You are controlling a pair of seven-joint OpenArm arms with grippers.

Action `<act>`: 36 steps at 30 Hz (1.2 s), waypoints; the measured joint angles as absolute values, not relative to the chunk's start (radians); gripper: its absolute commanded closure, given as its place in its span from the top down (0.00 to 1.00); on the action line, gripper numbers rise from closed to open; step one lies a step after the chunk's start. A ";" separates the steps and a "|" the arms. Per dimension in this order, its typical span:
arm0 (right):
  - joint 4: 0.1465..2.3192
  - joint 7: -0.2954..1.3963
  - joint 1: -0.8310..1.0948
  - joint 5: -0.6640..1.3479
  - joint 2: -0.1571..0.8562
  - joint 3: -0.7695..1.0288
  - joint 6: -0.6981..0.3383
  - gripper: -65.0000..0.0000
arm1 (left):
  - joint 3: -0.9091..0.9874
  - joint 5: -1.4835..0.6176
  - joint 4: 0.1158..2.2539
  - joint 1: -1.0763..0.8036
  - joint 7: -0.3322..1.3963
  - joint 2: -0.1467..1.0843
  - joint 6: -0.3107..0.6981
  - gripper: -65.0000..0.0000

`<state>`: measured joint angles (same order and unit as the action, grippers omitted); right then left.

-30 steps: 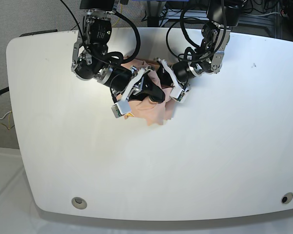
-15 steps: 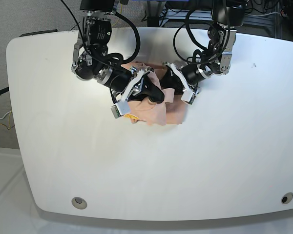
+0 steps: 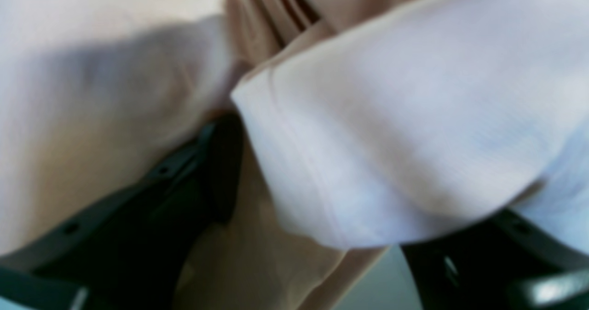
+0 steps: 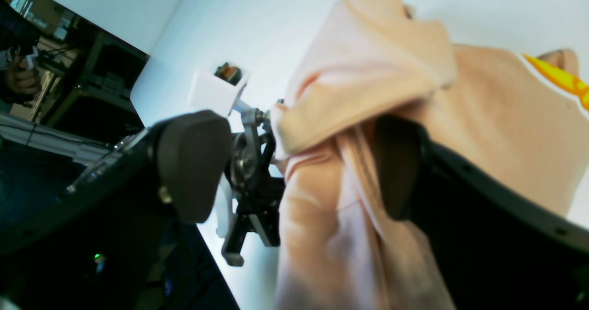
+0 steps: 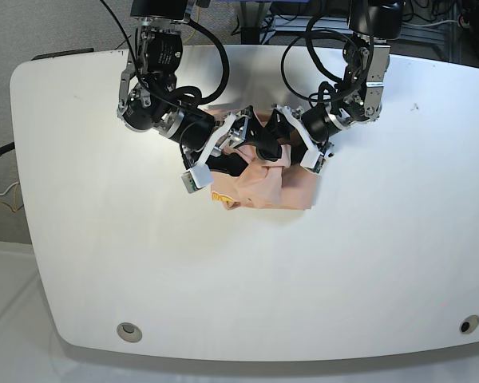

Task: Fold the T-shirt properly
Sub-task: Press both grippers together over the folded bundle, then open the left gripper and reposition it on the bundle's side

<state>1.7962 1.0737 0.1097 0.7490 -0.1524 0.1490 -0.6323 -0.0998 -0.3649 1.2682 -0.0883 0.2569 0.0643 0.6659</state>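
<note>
Looking down, we see the T-shirt (image 5: pixel 265 185) bunched in a crumpled peach heap on the white table (image 5: pixel 223 271), near the middle of its far edge. Our right hand (image 4: pixel 294 172) has its jaws spread apart, cloth draped between them. Our left hand (image 3: pixel 322 236) also stands parted, folds of fabric lying across both fingers.

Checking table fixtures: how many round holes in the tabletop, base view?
2. One round hole near the front-left corner, one near the front-right corner. The arms and T-shirt may hide others.
</note>
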 measured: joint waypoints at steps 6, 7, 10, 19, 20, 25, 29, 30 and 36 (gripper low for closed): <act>1.796 1.074 0.109 0.749 -0.152 0.149 -0.632 0.71 | -0.098 -0.395 1.268 -0.089 0.274 0.052 0.655 0.53; 1.796 1.074 0.109 0.749 -0.152 0.149 -0.632 0.71 | -0.098 -0.406 1.269 -0.088 0.286 0.053 0.654 0.53; 1.796 1.074 0.109 0.749 -0.152 0.150 -0.632 0.71 | -0.098 -0.432 1.273 -0.088 0.313 0.053 0.652 0.53; 1.796 1.074 0.107 0.749 -0.152 0.151 -0.632 0.71 | -0.098 -0.426 1.341 -0.102 0.367 0.054 0.635 0.53; 1.796 1.074 0.106 0.749 -0.152 0.151 -0.632 0.71 | -0.098 -0.427 1.345 -0.102 0.371 0.054 0.635 0.53; 1.796 1.074 0.106 0.749 -0.153 0.150 -0.632 0.71 | -0.098 -0.426 1.353 -0.102 0.374 0.056 0.629 0.53; 1.796 1.074 0.106 0.749 -0.152 0.151 -0.632 0.71 | -0.097 -0.426 1.353 -0.102 0.374 0.056 0.629 0.53; 1.796 1.073 0.106 0.749 -0.152 0.150 -0.632 0.71 | -0.097 -0.426 1.356 -0.102 0.374 0.056 0.629 0.53; 1.796 1.074 0.106 0.749 -0.152 0.150 -0.632 0.71 | -0.094 -0.419 1.411 -0.106 0.377 0.056 0.628 0.53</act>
